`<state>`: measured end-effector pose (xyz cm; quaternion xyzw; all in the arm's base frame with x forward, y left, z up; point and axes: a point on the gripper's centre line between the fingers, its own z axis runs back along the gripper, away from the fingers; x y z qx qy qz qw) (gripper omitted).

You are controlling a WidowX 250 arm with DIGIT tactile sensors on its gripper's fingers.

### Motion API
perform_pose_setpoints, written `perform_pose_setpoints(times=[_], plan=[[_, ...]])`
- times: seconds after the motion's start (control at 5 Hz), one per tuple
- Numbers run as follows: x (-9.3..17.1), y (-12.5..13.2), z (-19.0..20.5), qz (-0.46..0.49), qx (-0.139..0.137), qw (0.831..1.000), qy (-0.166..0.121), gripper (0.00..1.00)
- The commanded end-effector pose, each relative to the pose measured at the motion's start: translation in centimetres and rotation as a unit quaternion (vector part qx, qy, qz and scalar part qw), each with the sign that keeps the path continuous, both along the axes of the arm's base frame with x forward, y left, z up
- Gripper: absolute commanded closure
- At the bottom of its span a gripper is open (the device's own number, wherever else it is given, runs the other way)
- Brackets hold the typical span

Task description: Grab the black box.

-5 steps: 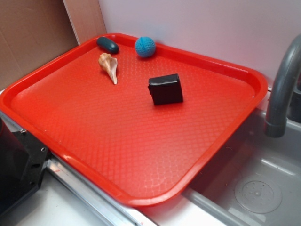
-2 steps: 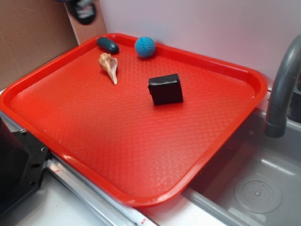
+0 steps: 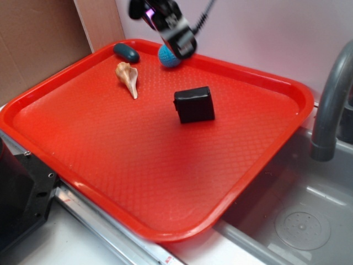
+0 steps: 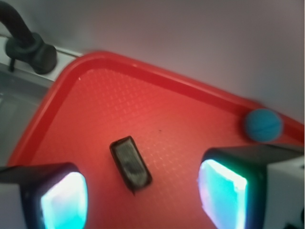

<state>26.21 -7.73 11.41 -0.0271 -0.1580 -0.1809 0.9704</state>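
There is one red tray (image 3: 110, 165) with a textured surface, and on it I count four small things, each of them only once. The first is the black box (image 3: 194, 104), which stands a little behind the middle of the tray, upright on a narrow side and apart from the other three things. In the wrist view the black box (image 4: 130, 163) shows between the two fingers (image 4: 224, 188) and somewhat beyond them, and nothing is touching it. The second thing is one blue ball (image 3: 165, 57) at the far rim of the tray; in the exterior view the gripper (image 3: 179, 41) covers a part of it. The third is one dark teal oval object (image 3: 126, 53), lying near the far left corner, just beside the rim. The fourth is one pale seashell (image 3: 128, 78), which lies in front of the oval object with its pointed end turned toward the front of the tray. The one gripper hangs in the air above the far side of the tray, and its two fingers are spread wide and hold nothing. On the right of the tray there is one grey sink (image 3: 298, 215) with one curved grey faucet (image 3: 329, 105).
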Motion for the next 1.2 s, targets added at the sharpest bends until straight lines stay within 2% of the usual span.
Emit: perform_pose_setpoints(times=[0.0,0.2,0.4,0.8,1.0], plan=[[1.4,0.6,-4.4,-0.117,-0.008,0.992,0.041,0.0],[1.4,1.3,-6.9,-0.123,0.005,0.99,0.062,0.0],[1.4,1.1,-8.4,-0.096,0.011,0.993,0.072,1.0],[1.6,0.7,-8.9,-0.09,0.015,0.992,0.085,1.0],[1.2,1.2,-7.8,-0.076,0.017,0.993,0.085,1.0]])
